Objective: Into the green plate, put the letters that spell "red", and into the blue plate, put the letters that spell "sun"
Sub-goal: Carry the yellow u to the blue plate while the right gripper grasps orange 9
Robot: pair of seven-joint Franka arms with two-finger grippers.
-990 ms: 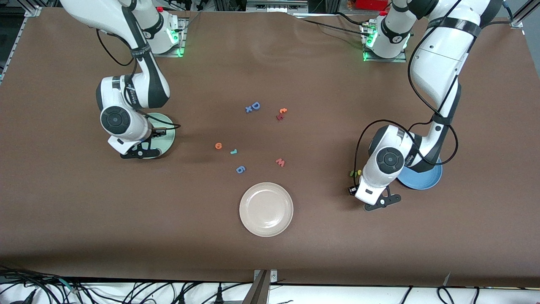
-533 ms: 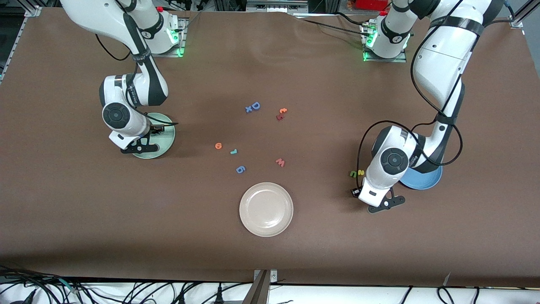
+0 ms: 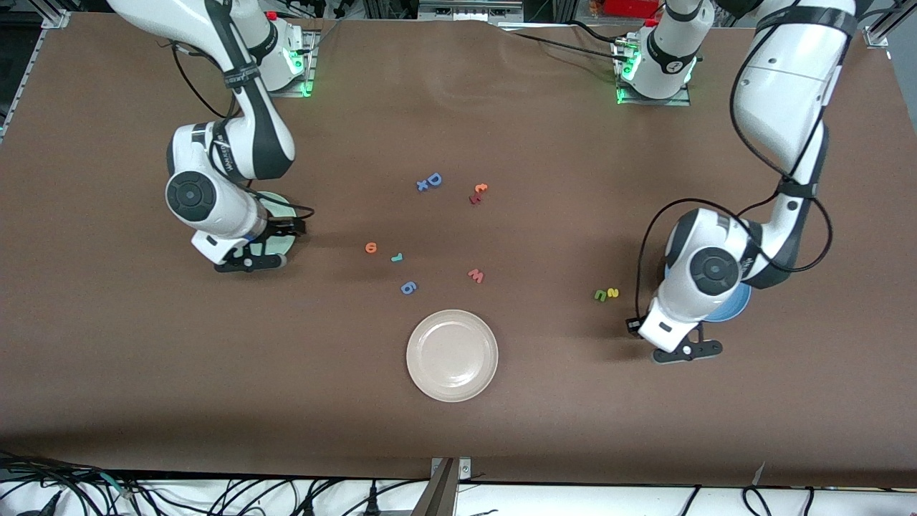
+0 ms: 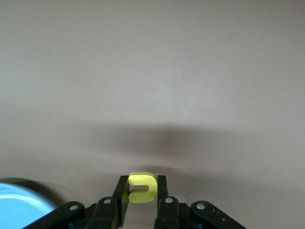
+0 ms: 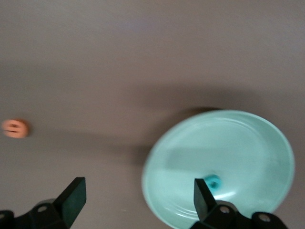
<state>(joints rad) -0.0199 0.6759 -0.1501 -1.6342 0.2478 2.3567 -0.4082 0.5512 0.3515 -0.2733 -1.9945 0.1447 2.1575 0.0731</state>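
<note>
Now right gripper [image 5: 138, 200] released; left gripper [image 4: 142, 205] carried yellow "u" [image 4: 142, 187] plateward.

Three plates [image 3: 452, 355] — twelve letters [image 3: 407, 287]

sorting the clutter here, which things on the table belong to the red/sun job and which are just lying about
Job:
green plate with teal d in it
orange e
teal r
blue plate
yellow u, held by left gripper
green n
yellow s

Lying about:
cream plate
blue D
blue g
pink w
</note>
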